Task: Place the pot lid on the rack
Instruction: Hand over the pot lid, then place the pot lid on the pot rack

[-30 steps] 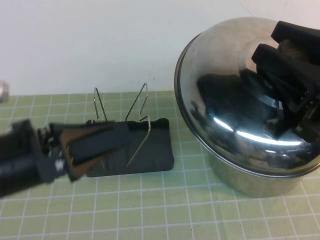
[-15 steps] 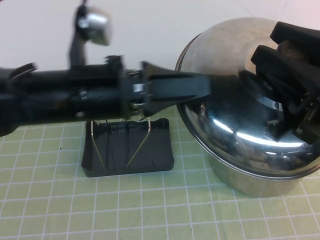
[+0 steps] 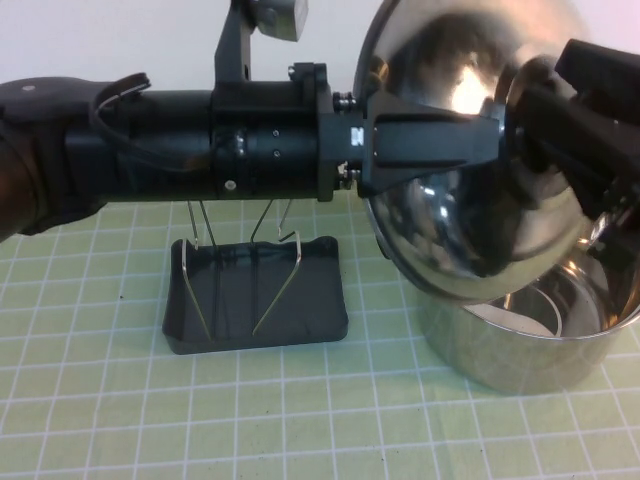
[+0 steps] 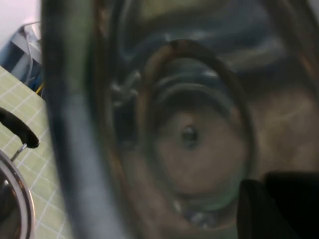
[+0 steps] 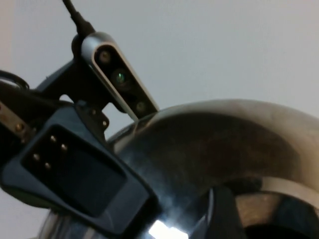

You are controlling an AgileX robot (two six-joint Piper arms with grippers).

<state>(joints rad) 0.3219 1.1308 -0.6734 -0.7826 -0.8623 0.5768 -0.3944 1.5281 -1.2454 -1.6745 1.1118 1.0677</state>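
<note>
The pot lid (image 3: pixel 450 230) is lifted and tilted steeply above the steel pot (image 3: pixel 520 350), its shiny dome facing right. My right gripper (image 3: pixel 528 112) comes in from the right and is opening at the lid's centre; the black knob is hidden behind it. My left gripper (image 3: pixel 488 140) reaches across from the left and lies against the lid. The lid fills the left wrist view (image 4: pixel 189 134) and shows in the right wrist view (image 5: pixel 224 144). The rack (image 3: pixel 255 300) stands on the mat below the left arm, with nothing in it.
The open pot stands at the right, its rim (image 4: pixel 15 199) and a black side handle (image 4: pixel 20 132) showing in the left wrist view. The left arm (image 3: pixel 150 140) spans the scene above the rack's wire uprights. A green grid mat (image 3: pixel 300 420) covers the table.
The lid has come up off the pot and tipped steeply. My left arm swung up from beside the rack and reached right until its gripper lies against the lid.
</note>
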